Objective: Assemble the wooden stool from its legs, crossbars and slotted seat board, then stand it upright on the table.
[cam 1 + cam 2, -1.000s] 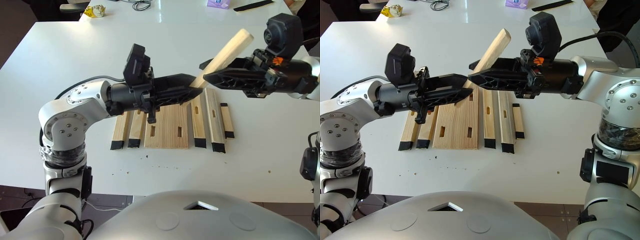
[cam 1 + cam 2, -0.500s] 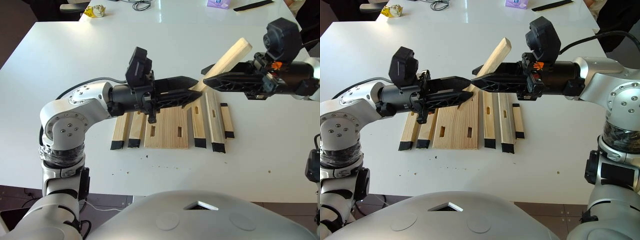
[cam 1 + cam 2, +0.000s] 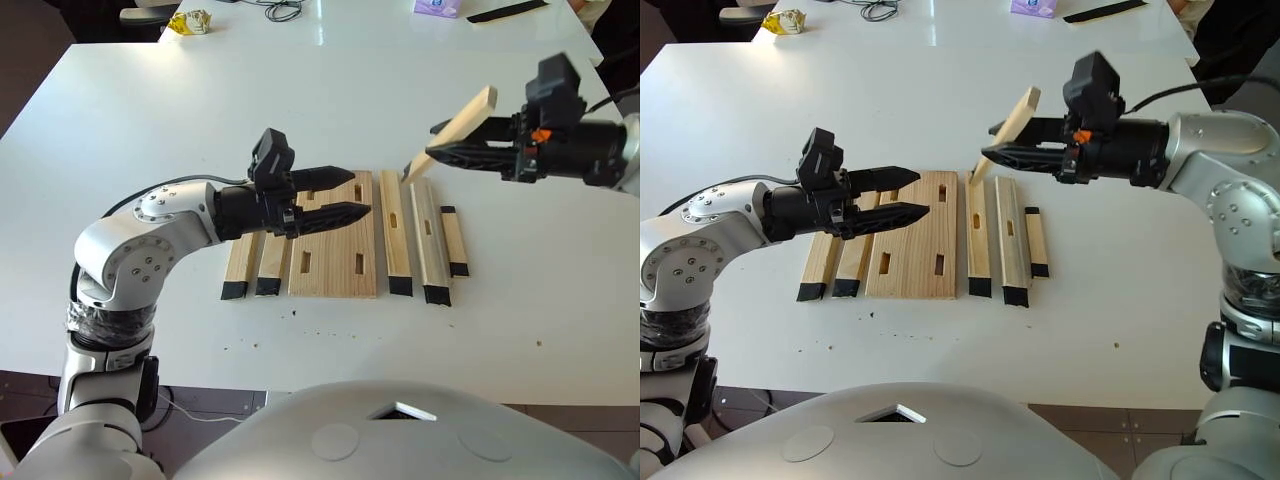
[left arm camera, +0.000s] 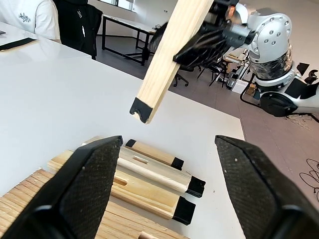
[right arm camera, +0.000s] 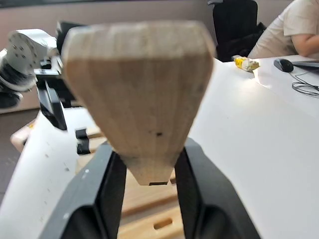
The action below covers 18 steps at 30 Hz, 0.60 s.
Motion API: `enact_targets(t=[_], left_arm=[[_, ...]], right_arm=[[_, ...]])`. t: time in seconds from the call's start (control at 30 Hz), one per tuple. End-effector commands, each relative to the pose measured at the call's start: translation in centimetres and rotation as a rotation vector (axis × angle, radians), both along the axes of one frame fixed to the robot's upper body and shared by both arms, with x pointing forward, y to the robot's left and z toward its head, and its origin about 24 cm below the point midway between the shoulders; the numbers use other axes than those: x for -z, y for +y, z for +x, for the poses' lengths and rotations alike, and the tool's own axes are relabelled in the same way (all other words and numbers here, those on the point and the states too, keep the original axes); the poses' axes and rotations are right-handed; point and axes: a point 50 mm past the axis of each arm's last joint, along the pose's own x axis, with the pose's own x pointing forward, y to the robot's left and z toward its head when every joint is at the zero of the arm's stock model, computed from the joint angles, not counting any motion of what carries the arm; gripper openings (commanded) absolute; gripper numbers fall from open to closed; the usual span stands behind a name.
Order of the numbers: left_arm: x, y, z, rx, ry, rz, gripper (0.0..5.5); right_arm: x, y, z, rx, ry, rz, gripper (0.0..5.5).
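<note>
Aloft: wooden leg [image 3: 470, 113], tilted, with its black-capped end lowest and hanging in the air over the far end of the row of parts laid out below.
Right end effector [image 3: 442, 142]: clamped on the wooden leg partway along, above the black cap; the bare end sticks up past the fingers.
Left end effector [image 3: 356, 194]: fingers spread and holding nothing, hovering over the far left part of the seat board, tips pointing toward the leg's lower end but apart from it.
Seat board [image 3: 335, 250]: flat on the white surface [image 3: 140, 120], slots facing up, in the middle of the row.
Left sticks [image 3: 240, 262]: 2 pieces lying side by side just left of the seat board, black caps at their near ends.
Right sticks [image 3: 398, 240]: 3 pieces lying parallel just right of the seat board, black caps at the near ends; the 2 closest to the board are longer and slotted, and the outermost is shorter.
Crumbs [image 3: 300, 315]: a few dark specks on the surface in front of the row.
Far edge: yellow packet [image 3: 188, 21] and purple box [image 3: 437, 7], well apart from the parts.
</note>
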Motion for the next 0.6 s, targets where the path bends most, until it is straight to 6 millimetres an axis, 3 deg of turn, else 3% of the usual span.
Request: enact_targets(t=[0.03, 0.23, 0.6], left_arm=[[0.2, 0.2, -0.3, -0.024, -0.019, 0.014, 3.46], [0.7, 0.0, -0.6, -0.055, -0.025, 0.017, 3.46], [0.5, 0.0, -1.0, -0.046, -0.024, 0.006, 3.46]], right_arm=[[3.1, -2.2, -0.2, 0.001, -0.04, -0.196, 1.32], [6.2, -3.2, 0.5, 0.009, -0.046, -0.18, 1.32], [7.6, -3.4, 0.4, 0.005, -0.041, -0.161, 1.32]])
